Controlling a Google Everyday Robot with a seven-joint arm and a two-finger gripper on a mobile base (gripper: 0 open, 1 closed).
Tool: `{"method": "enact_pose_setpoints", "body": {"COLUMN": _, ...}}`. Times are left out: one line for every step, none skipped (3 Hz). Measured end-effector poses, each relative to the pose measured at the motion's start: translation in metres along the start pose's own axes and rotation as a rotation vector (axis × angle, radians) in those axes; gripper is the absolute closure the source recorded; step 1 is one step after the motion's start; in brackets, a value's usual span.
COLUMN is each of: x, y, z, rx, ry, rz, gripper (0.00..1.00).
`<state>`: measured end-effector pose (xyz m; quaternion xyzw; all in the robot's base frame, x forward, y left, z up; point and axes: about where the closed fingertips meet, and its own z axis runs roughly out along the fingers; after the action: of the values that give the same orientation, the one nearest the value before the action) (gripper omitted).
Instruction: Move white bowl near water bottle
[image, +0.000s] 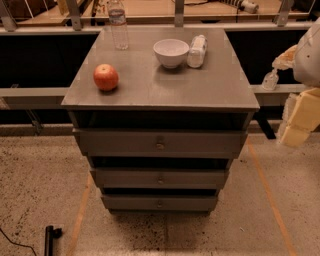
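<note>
Arm: pale robot arm (302, 112) folded beside the grey drawer bench's (165, 90) right edge.
Gripper: gripper (285, 57) raised off the far right corner; jaws wide apart.
Bowl: small round white bowl (171, 52) upright near the far edge, just beside a stubby whitish container (197, 51).
Bottle: tall clear ribbed plastic water bottle (118, 25) at the far left corner, well apart from the bowl; label band unreadable.

The bowl (171, 52) was set on the cabinet (200, 87) between water bottle (118, 27) and container (197, 51), behind the apple (106, 77); the gripper (284, 59) was held beyond the right edge.

One white bowl (171, 52), one water bottle (118, 26), one apple (106, 77), one stubby container (197, 51), three drawers (160, 177), one hand (284, 58) at far right.
</note>
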<state>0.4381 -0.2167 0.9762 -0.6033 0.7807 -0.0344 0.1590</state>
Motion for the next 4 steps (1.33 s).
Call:
{"method": "enact_pose_setpoints", "body": {"x": 0.000, "y": 0.000, "z": 0.000, "rx": 0.000, "ry": 0.000, "rz": 0.000, "gripper": 0.00}}
{"method": "enact_pose_setpoints", "body": {"x": -0.005, "y": -0.010, "z": 0.000, "rx": 0.035, "ry": -0.017, "rz": 0.008, "gripper": 0.00}}
{"method": "enact_pose_setpoints", "body": {"x": -0.031, "y": -0.048, "z": 0.008, "rx": 0.087, "ry": -0.090, "rz": -0.035, "gripper": 0.00}}
{"method": "enact_pose_setpoints", "body": {"x": -0.071, "y": -0.094, "z": 0.018, "rx": 0.105, "ry": -0.210, "rz": -0.102, "gripper": 0.00}}
